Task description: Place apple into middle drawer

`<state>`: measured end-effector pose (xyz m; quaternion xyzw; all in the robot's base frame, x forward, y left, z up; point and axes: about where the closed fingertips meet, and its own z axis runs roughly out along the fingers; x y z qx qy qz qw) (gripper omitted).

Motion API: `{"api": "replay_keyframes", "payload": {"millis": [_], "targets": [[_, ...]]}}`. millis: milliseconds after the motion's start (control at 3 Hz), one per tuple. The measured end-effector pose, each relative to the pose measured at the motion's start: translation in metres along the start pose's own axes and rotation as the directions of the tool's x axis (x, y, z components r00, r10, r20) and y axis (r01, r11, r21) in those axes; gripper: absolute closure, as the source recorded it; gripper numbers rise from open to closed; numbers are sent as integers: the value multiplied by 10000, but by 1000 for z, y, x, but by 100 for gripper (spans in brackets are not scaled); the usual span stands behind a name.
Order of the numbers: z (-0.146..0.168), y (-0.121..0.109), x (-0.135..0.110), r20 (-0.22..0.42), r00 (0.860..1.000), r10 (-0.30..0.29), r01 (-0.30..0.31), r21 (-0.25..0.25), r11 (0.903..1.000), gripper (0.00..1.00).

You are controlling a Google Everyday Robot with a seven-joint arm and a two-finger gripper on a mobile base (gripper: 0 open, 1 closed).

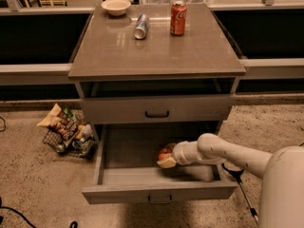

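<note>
The middle drawer [137, 148] is pulled out, grey, with low side walls and a small bar handle on its front. The red-orange apple [164, 151] is inside it, right of centre and just above the floor. My gripper [167, 158] reaches in from the right on a white arm and is opening at the apple. The fingers hide the apple's lower right side.
Above is a shut grey drawer front with a black handle [156, 114]. On the cabinet top [156, 51] stand a red cola can [178, 18], a silver can lying on its side [141, 26] and a white bowl [116, 6]. A wire basket of snack bags [66, 132] sits on the floor at left.
</note>
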<state>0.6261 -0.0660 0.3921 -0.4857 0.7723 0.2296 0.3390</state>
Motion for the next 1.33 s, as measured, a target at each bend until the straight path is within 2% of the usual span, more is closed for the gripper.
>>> {"api": "replay_keyframes", "payload": {"millis": [333, 667, 1000, 1333], "targets": [[4, -3, 5, 144, 9997, 180, -178, -132, 9998, 0], [2, -2, 8, 404, 9980, 485, -470, -389, 9981, 0], [-16, 6, 8, 2097, 9727, 999, -855, -763, 9934, 0], [-69, 9, -1, 3790, 9199, 1006, -796, -707, 9943, 0]]}}
